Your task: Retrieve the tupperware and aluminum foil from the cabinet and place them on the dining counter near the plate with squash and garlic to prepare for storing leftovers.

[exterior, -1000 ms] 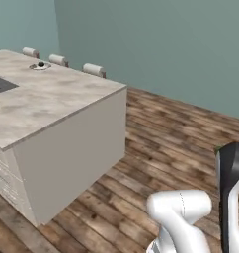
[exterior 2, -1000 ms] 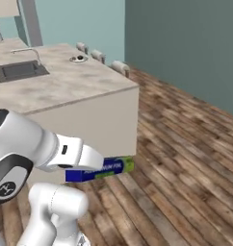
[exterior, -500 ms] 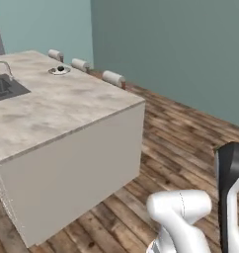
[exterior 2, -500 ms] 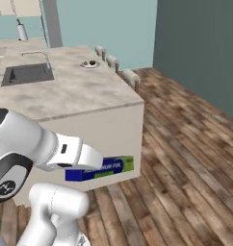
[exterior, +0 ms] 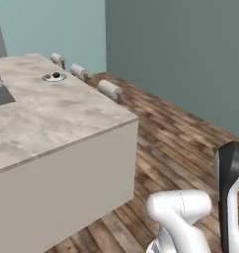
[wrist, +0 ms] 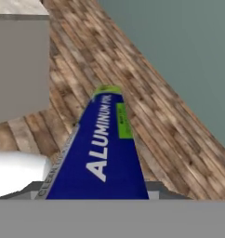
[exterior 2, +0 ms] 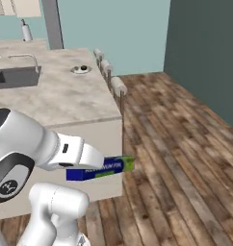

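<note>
End effector (exterior 2: pixel 92 166) grasps the aluminum foil (exterior 2: pixel 100 167) beside the dining worktop (exterior 2: pixel 65 98), stools (exterior 2: pixel 118 86) alongside; the view now sits nearer its corner.

White arm (exterior 2: pixel 27 153) reached in from lower left, hand end covering near part of aluminum foil (exterior 2: pixel 105 166). Carton stuck out level to right, dark blue with green far end, in front of dining counter (exterior 2: pixel 65 103) side wall. Jaws hidden behind hand; carton carried clear of wood floor (exterior 2: pixel 176 158). Counter top held dark sink (exterior 2: pixel 15 77), faucet (exterior 2: pixel 24 58), small round object (exterior 2: pixel 81 69). Three stools (exterior 2: pixel 113 81) lined counter's right edge. Teal walls behind.
</note>
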